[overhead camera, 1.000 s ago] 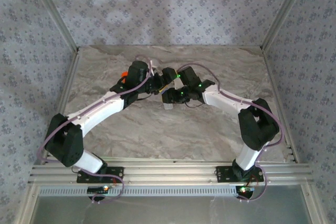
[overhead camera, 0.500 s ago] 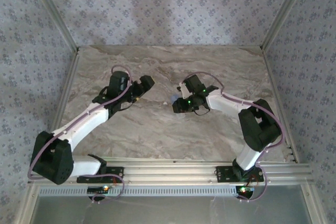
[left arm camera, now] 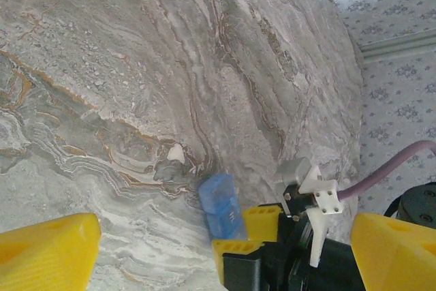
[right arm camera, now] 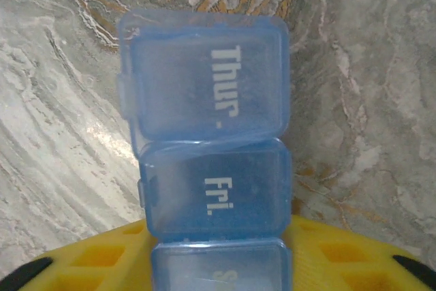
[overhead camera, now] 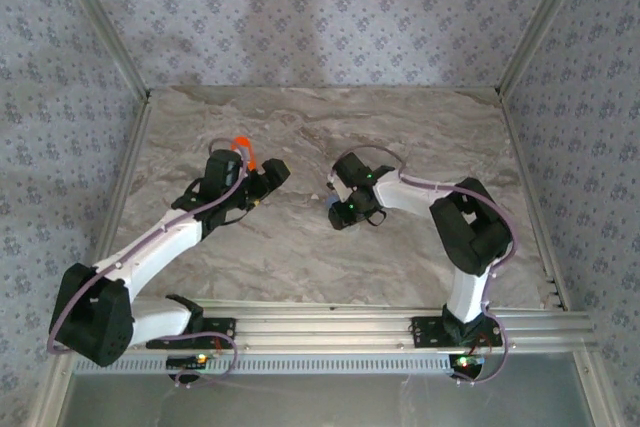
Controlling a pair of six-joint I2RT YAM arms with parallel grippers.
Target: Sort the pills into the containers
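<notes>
A small translucent blue plastic pill box (right arm camera: pixel 211 120) has smooth, slightly frosted lids with white lettering and a faint gloss along the edges. It lies on a marble-patterned table top (right arm camera: pixel 61 100), grey with brown and white veins, smooth with a soft sheen. The right gripper (right arm camera: pixel 218 264) has matt yellow plastic fingers (right arm camera: pixel 95 257) moulded with square recesses. Dull silver metal rails (overhead camera: pixel 330 332) edge the table, and the patterned walls (overhead camera: pixel 320 17) look matt, like paper.

Grey marbled table (overhead camera: pixel 300 242) — blue pill box (right arm camera: pixel 211 141) atop
</notes>
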